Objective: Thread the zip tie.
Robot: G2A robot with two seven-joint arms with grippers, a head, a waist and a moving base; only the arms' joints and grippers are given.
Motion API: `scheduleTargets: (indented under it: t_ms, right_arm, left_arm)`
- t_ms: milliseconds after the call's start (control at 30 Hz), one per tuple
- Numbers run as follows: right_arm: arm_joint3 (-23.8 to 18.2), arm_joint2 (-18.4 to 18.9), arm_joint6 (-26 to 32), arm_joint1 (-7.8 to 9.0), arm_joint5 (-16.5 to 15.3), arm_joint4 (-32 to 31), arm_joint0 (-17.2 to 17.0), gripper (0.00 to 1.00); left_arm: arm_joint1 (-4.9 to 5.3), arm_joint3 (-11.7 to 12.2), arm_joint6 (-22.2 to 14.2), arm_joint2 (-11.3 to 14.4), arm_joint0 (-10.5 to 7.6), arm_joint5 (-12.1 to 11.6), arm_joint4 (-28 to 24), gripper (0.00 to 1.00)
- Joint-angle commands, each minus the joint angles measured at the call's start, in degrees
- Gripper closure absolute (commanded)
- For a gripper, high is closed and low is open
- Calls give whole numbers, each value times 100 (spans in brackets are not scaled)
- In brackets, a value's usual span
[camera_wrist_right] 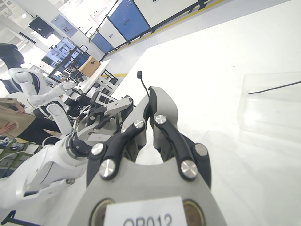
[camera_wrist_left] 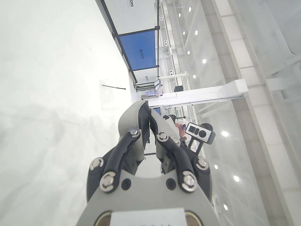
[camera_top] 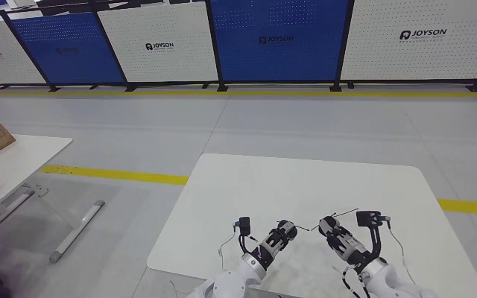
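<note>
My right gripper (camera_wrist_right: 150, 92) is shut on a thin black zip tie (camera_wrist_right: 143, 83), whose square head sticks out past the fingertips. In the top view this zip tie (camera_top: 307, 226) runs from the right gripper (camera_top: 326, 223) toward the left gripper (camera_top: 291, 229), both held well above the table's front part. My left gripper (camera_wrist_left: 148, 109) has its pads pressed together, and I cannot make out anything between them. The left gripper (camera_wrist_right: 122, 103) sits just beside and below the tie's head.
A second black zip tie (camera_wrist_right: 275, 88) (camera_wrist_left: 113, 87) lies on a clear plastic tray (camera_wrist_right: 265, 116) on the white table (camera_top: 298, 186), just beyond the right gripper. Another table (camera_top: 30, 156) stands to the left across the floor.
</note>
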Motion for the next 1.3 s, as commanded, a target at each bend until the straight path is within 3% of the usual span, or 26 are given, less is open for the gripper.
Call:
scheduleTargets:
  t_ms: [0, 1267]
  right_arm:
    - [6, -14, 20, 0, 9, -13, 5, 100]
    - [56, -91, 55, 1, 108, -6, 112, 100]
  left_arm:
    - [0, 0, 0, 0, 0, 0, 0, 100]
    - [0, 0, 0, 0, 0, 0, 0, 100]
